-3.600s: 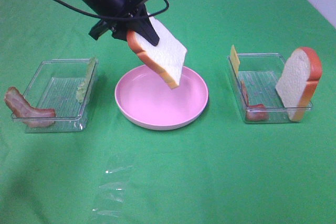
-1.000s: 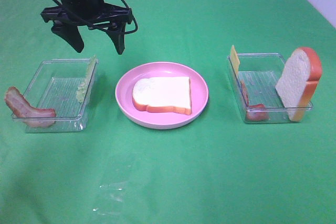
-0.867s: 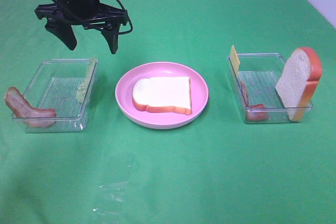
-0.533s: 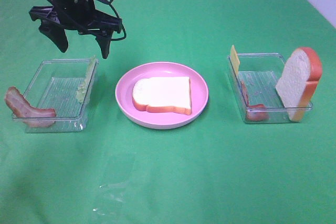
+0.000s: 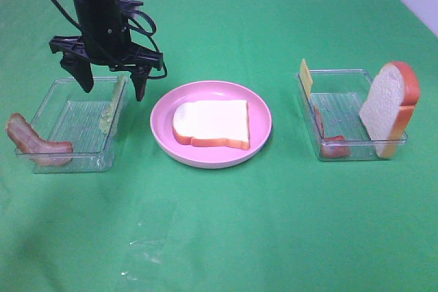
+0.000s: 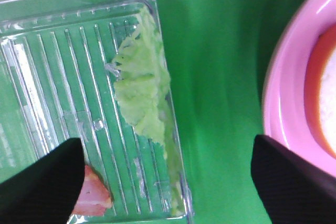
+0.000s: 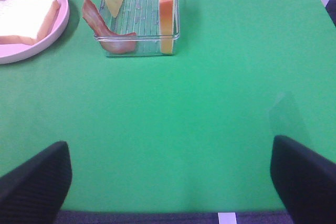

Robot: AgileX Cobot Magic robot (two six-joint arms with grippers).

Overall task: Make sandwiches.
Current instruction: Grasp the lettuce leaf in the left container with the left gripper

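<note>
Pink plate (image 5: 261, 118) between left tray (image 5: 69, 118) and right tray (image 5: 342, 110), apparently on cloth (image 5: 274, 223)

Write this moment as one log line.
left hand: open above lettuce | bread: flat on plate | right hand: open, empty

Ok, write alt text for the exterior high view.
Open left pincer hangs over the lettuce in the left tray, beside a bread slice flat on a pink plate. A bacon strip leans on that tray; the right tray holds upright bread, cheese and bacon.
</note>
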